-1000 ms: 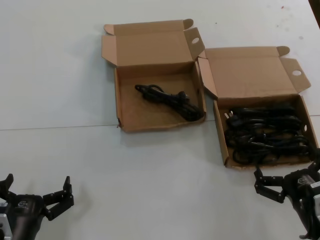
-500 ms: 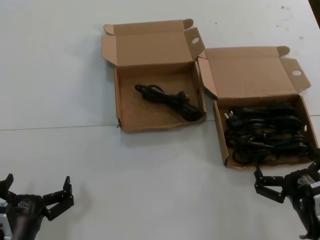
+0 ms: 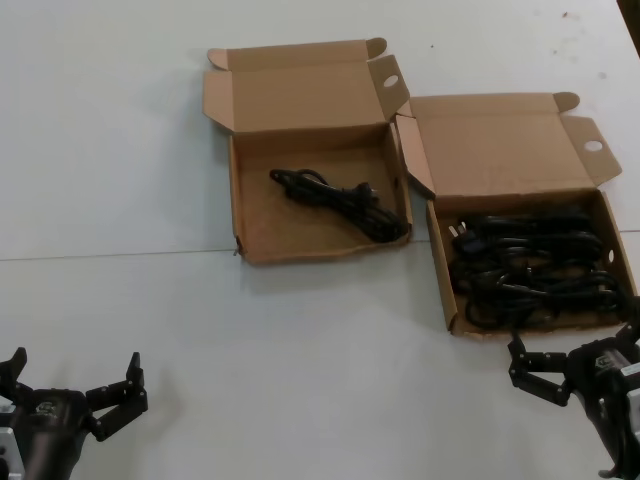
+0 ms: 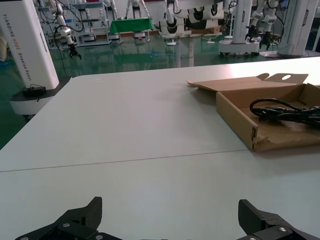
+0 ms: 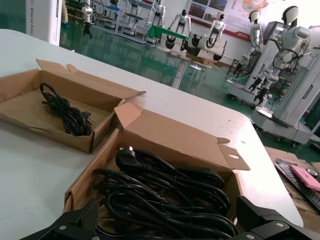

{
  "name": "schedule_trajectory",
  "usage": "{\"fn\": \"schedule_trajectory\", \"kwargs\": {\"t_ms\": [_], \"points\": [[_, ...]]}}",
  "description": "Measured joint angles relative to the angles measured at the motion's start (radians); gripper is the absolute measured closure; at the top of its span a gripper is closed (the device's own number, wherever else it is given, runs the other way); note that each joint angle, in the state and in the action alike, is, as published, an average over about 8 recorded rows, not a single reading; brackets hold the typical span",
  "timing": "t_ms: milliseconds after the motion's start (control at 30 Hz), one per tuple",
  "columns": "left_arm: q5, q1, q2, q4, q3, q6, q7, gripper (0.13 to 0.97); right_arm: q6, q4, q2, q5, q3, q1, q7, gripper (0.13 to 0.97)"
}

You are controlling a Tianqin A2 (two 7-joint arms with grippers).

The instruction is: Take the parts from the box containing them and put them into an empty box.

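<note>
The right gripper is held wide open just beside the full box of cables. Nothing seems moved lately, so picking is likely next.

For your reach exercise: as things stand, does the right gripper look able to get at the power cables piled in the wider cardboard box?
Probably yes. The right gripper, open, hovers by the wider box's near wall; its lid is open and the power cables lie uncovered.
</note>
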Motion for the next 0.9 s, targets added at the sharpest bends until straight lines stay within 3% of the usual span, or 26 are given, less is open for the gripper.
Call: {"fn": "schedule_trajectory", "kwargs": {"t_ms": [900], "points": [[0.000,0.000,0.000,0.000,0.000,0.000,0.000,0.132,0.000,0.000,0.000,0.000,0.000,0.000,0.000,0.129]]}}
